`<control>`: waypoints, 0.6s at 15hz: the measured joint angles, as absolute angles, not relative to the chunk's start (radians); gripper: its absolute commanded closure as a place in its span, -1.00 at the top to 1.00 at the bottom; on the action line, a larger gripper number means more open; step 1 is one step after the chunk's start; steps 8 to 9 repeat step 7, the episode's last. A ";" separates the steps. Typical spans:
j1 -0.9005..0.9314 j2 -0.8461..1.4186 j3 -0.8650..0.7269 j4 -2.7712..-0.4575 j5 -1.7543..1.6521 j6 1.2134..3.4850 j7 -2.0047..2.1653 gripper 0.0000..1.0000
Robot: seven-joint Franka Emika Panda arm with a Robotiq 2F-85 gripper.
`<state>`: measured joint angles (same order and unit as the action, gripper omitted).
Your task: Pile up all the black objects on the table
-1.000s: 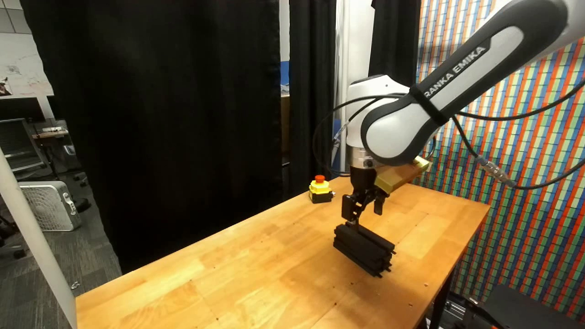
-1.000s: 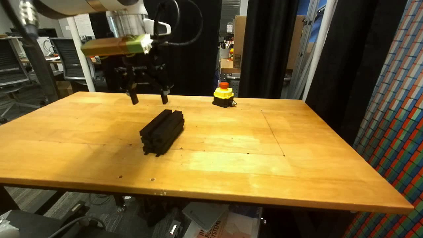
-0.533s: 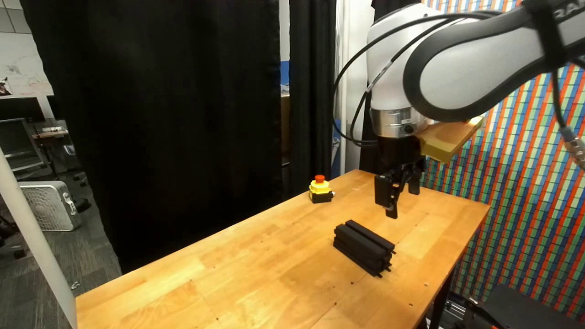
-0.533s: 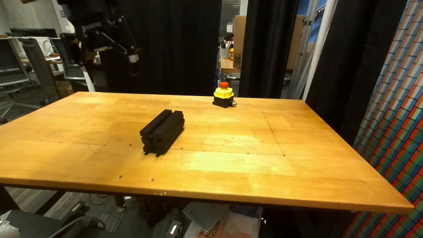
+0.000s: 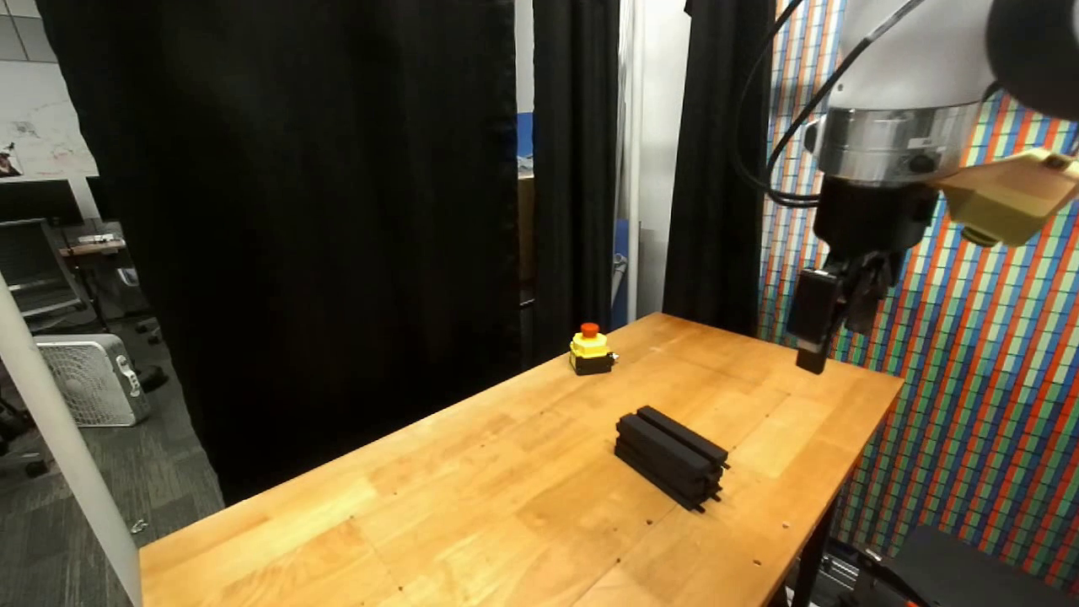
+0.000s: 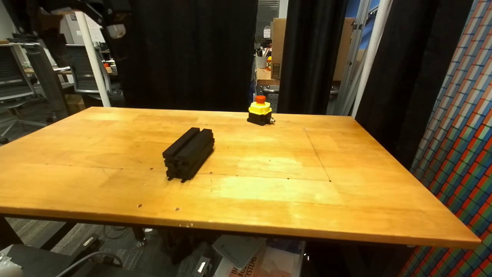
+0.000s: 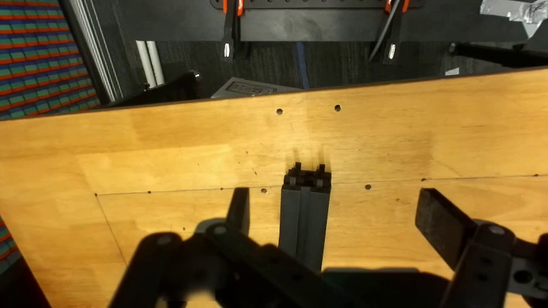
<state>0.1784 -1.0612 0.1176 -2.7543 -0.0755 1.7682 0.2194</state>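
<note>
The flat black plates are stacked in one ridged pile (image 5: 670, 455) on the light-brown wooden table (image 5: 405, 514). The pile (image 6: 188, 154) shows in both exterior views, with stacked layers at its end; I cannot separate each plate. No small black cube shows apart from the pile. My gripper (image 5: 834, 337) is open and empty, high above the table and well away from the pile. In the wrist view the open gripper (image 7: 336, 214) has its fingers wide apart, with the pile (image 7: 305, 209) far below between them and its near part hidden by the gripper.
A red-and-yellow button on a black base (image 6: 260, 110) stands at the table's edge, apart from the pile; it also shows in an exterior view (image 5: 592, 350). Black curtains (image 5: 337, 253) hang beyond that edge. A multicoloured tiled sheet (image 5: 969, 405) hangs beside the table.
My open gripper has risen from above the pile and moved away, toward the right in one exterior image and the upper left in another. The pile has not moved.
</note>
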 measured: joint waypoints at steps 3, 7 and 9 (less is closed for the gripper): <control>0.156 -1.165 0.096 -2.754 -0.061 1.717 0.218 1.00; 0.110 -1.223 0.083 -2.755 -0.059 1.689 0.216 1.00; 0.110 -1.223 0.083 -2.755 -0.059 1.689 0.216 1.00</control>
